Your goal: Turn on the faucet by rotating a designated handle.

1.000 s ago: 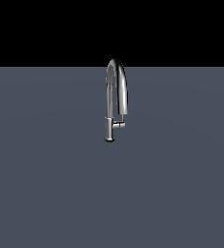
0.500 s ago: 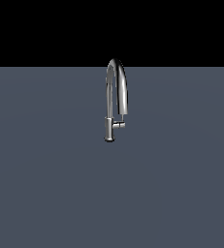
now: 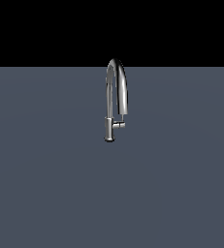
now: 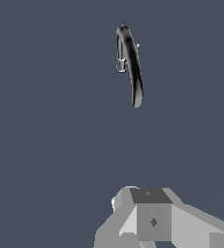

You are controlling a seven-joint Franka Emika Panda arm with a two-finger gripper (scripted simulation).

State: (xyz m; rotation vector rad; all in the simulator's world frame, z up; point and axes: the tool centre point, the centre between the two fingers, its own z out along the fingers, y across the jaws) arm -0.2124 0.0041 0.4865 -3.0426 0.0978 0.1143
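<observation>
Faucet (image 3: pixel 115 97): rigid, slick chrome. Its stubby handle (image 3: pixel 119 125) juts toward 3 o'clock; grip it across the barrel. Hand (image 4: pixel 152 220) well apart; its opening I cannot tell.

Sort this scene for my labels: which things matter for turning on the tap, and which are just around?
Job:
faucet
handle, jutting toward the exterior view's right
gripper, apart from the faucet

Just around:
grey floor; nothing else visible

Glossy chrome faucet (image 3: pixel 114 97) and handle (image 3: pixel 119 124); matt slate-grey floor (image 3: pixel 45 184).
</observation>
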